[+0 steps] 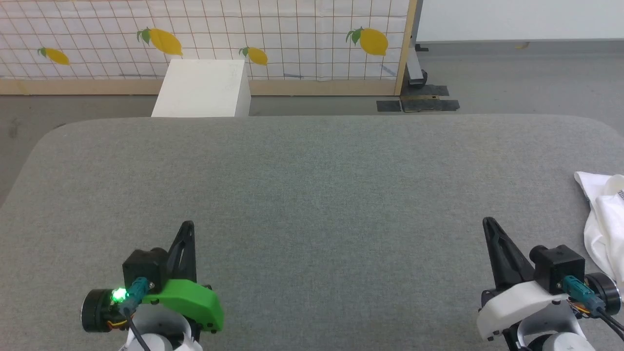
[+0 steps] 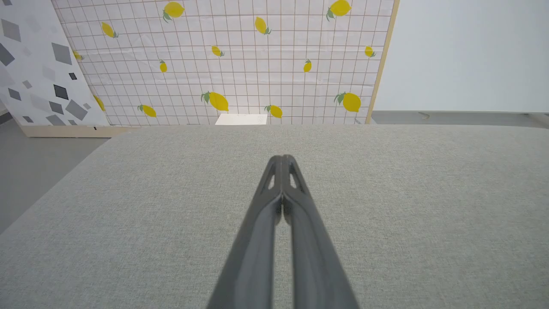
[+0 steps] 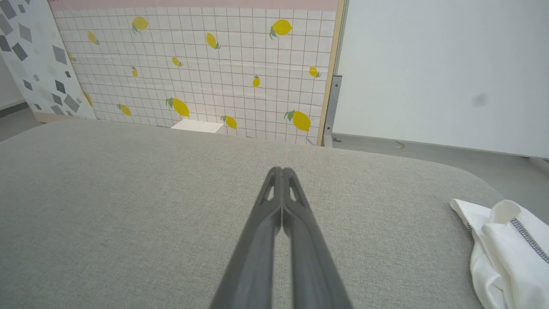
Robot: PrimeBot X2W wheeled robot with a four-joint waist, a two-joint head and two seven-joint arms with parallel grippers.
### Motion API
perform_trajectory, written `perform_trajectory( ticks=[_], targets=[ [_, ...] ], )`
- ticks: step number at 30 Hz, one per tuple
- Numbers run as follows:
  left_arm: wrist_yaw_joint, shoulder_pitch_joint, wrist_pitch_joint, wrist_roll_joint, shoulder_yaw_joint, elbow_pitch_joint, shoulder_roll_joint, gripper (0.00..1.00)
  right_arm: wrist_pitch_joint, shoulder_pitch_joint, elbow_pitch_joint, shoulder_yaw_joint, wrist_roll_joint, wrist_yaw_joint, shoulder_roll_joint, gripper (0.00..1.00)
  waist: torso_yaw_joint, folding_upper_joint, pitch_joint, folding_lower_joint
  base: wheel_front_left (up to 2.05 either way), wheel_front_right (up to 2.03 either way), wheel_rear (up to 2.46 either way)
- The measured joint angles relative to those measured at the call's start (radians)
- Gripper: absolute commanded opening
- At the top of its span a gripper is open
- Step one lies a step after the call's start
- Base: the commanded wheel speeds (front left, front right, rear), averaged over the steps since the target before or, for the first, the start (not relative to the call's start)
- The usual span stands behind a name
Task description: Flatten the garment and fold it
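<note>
Both claws are pressed together and empty: your left claw [image 1: 187, 228] and your right claw [image 1: 489, 225] point out over the bare grey desk [image 1: 312, 185]. The white long-sleeved shirt [image 1: 602, 219] lies crumpled just to the right of the right claw, at the desk's right side, and well apart from the left claw. Expect it to be light, soft and limp. It will likely sag and trail when lifted, and the desk's fabric cover may drag on it. Open the right claw and pinch the flat edge nearest it, or the grey zigzag seam [image 3: 528, 241], where the cloth looks thicker. Avoid grabbing the bunched middle.
</note>
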Motion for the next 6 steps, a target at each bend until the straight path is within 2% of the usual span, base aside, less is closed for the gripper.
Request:
perform_trajectory(
  ticks=[6],
  targets=[
    [0.005,0.001,0.015,0.022,0.002,-0.011,0.000,0.00,0.007,-0.001,-0.003,0.005,-0.005,0.000,0.000,0.00,-0.001,0.0000,0.001,0.0000,0.00,0.00,0.00]
  ],
)
